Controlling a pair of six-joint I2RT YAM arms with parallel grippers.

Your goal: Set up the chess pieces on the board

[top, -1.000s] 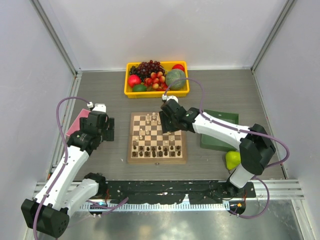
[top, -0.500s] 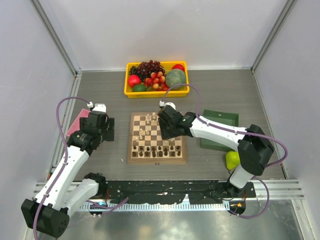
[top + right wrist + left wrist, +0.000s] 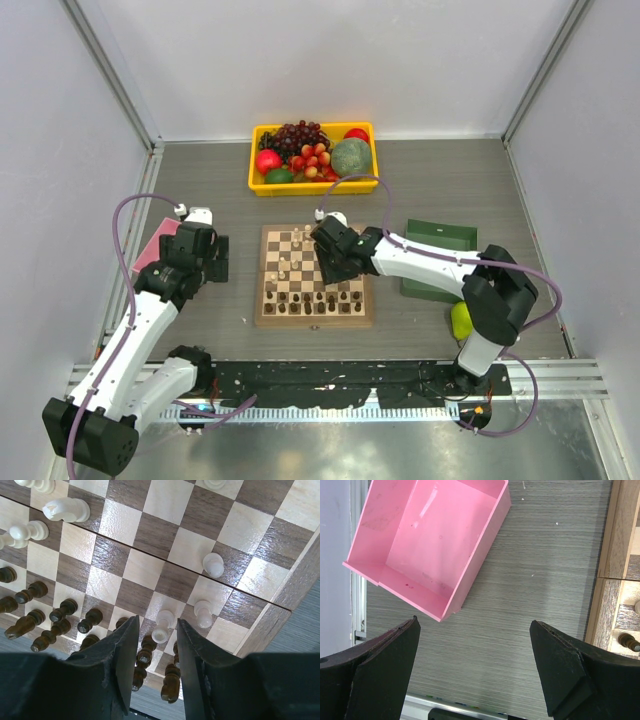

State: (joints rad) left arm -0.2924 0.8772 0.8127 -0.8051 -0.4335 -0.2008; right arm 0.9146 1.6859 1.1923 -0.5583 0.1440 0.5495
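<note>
The board lies mid-table, with dark chess pieces in its two near rows and cream ones scattered toward the far side. My right gripper hangs over the board's right half. In the right wrist view, my right gripper stands narrowly open around an upright cream pawn, with a gap on both sides. Two more cream pawns stand just to its right, and dark pawns lie to its left and below. My left gripper is wide open over bare table left of the board.
A yellow basket of fruit sits behind the board. A green tray and a pear lie to the right. A pink tray sits by my left gripper, near the left wall.
My right gripper has moved toward the near side over the board, and its jaws have narrowed round the cream pawn. The left arm has not moved.
</note>
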